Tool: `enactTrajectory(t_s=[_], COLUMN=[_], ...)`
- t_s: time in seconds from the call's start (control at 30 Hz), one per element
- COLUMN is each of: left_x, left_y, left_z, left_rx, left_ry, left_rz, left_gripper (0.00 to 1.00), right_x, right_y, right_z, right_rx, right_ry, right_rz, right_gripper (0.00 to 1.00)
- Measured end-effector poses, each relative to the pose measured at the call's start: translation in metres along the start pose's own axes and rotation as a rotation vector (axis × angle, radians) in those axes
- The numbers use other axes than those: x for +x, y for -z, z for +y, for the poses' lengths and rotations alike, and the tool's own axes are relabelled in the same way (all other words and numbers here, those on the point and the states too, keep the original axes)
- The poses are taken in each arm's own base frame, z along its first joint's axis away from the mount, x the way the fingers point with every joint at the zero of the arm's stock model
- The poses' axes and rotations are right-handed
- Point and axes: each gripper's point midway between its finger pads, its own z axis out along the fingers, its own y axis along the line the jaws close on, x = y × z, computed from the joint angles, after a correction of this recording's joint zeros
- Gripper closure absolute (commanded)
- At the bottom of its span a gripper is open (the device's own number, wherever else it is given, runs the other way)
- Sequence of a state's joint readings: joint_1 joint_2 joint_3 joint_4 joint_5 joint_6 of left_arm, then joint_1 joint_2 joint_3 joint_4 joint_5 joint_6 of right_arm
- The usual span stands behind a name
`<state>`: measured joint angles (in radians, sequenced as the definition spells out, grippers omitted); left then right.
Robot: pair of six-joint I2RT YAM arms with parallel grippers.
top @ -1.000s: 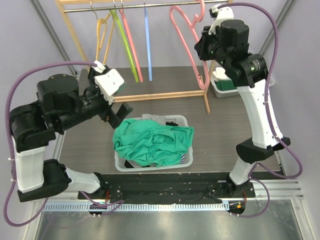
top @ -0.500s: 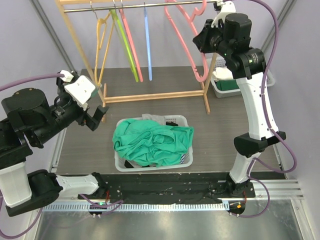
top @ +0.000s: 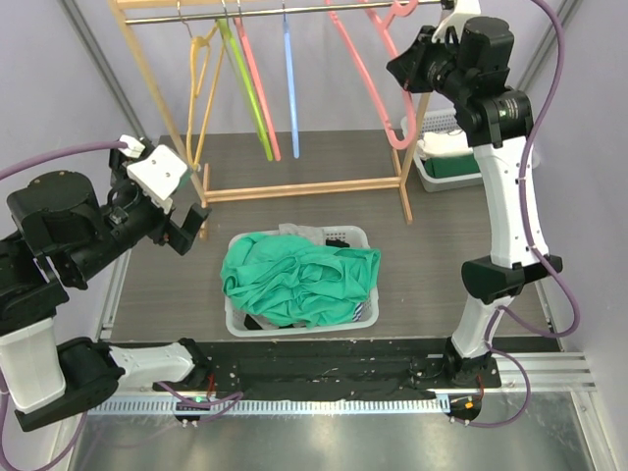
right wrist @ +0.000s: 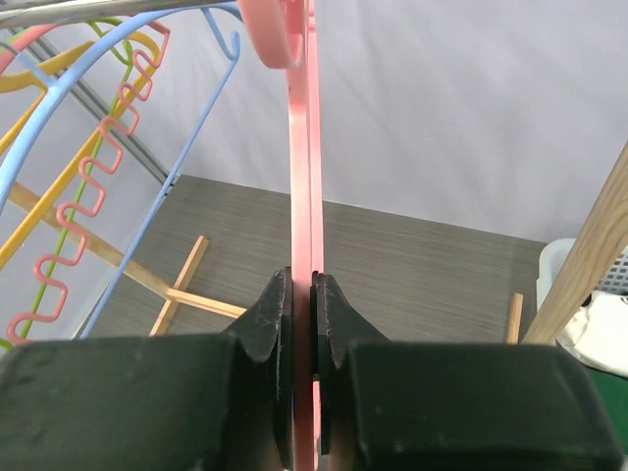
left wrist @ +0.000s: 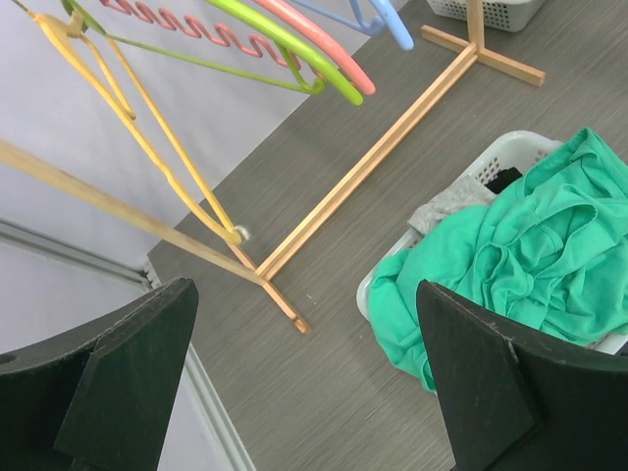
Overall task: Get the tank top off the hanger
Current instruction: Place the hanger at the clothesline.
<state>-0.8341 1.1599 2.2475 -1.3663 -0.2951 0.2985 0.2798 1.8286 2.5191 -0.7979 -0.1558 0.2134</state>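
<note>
The green tank top (top: 299,278) lies crumpled in the white basket (top: 358,237), off any hanger; it also shows in the left wrist view (left wrist: 520,265). My right gripper (top: 410,71) is shut on a bare pink hanger (top: 378,88) and holds it up at the metal rail (top: 294,12); in the right wrist view the jaws (right wrist: 302,294) clamp the hanger's pink bar (right wrist: 302,177), its hook at the rail. My left gripper (top: 191,231) is open and empty, to the left of the basket, above the table (left wrist: 304,392).
A wooden rack (top: 294,186) carries yellow (top: 201,69), green (top: 245,88), pink (top: 257,88) and blue (top: 289,78) hangers. A white bin (top: 437,162) stands at the back right by the rack's post (top: 407,186).
My right gripper has moved the pink hanger back toward the rail. My left arm swung back to the left, away from the basket, then held still.
</note>
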Motion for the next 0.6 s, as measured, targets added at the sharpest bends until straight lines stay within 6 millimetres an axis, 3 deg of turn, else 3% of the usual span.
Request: enactTrajectory(t_s=[0.27, 0.6], left_x=[-0.001, -0.004], left_y=[0.002, 0.004], left_z=[0.003, 0.002], left_rx=[-0.004, 0.007], left_ry=[0.020, 0.031], left_rz=[-0.008, -0.020], left_gripper=[0.00, 0.00], right_x=[0.009, 0.008], right_y=[-0.025, -0.025], right_z=[-0.016, -0.008], right_rx=[-0.050, -0.113], right_ry=[-0.065, -0.093], right_rz=[0.023, 0.028], right_gripper=[0.99, 0.99])
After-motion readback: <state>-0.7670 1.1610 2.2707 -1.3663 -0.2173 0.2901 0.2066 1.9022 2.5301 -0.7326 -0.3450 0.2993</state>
